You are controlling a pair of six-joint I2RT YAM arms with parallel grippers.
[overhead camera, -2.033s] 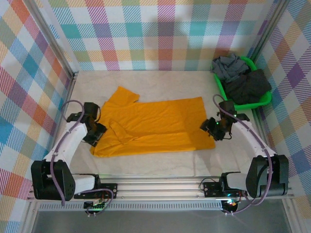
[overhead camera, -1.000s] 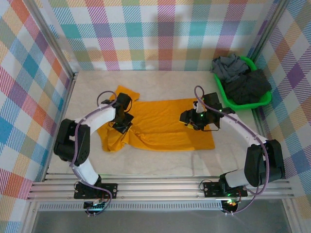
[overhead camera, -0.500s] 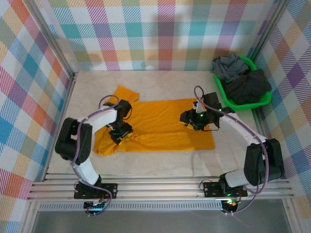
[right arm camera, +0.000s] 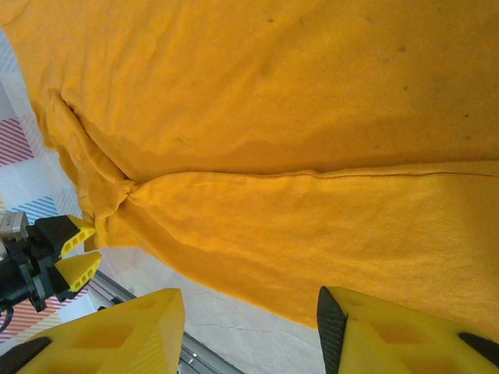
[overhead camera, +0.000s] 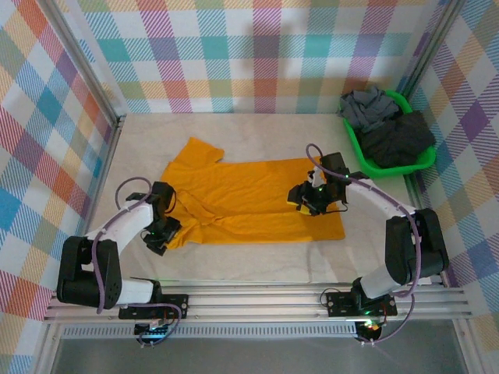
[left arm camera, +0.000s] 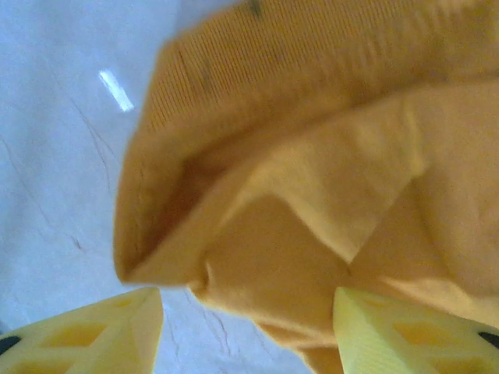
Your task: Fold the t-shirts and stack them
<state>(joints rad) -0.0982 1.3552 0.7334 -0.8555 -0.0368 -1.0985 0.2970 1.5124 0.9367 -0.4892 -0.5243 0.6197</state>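
The mustard-orange t-shirt (overhead camera: 249,195) lies spread across the middle of the table, its lower long edge folded over. My left gripper (overhead camera: 161,232) is open at the shirt's rumpled near-left corner. In the left wrist view the bunched orange t-shirt (left arm camera: 312,156) reaches down between the two fingers of the left gripper (left arm camera: 249,335). My right gripper (overhead camera: 306,199) hovers open over the shirt's right part. In the right wrist view the right gripper (right arm camera: 249,331) spans the near hem of the orange t-shirt (right arm camera: 273,117). The left gripper (right arm camera: 82,251) shows there at far left.
A green basket (overhead camera: 360,152) at the back right holds a mid-grey shirt (overhead camera: 366,105) and a dark charcoal shirt (overhead camera: 401,140). Checked walls close in the table on three sides. An aluminium rail (overhead camera: 257,300) runs along the near edge.
The left gripper was over the shirt's left part; it has come lower and drawn back to the near-left corner. The right gripper has shifted to the left.
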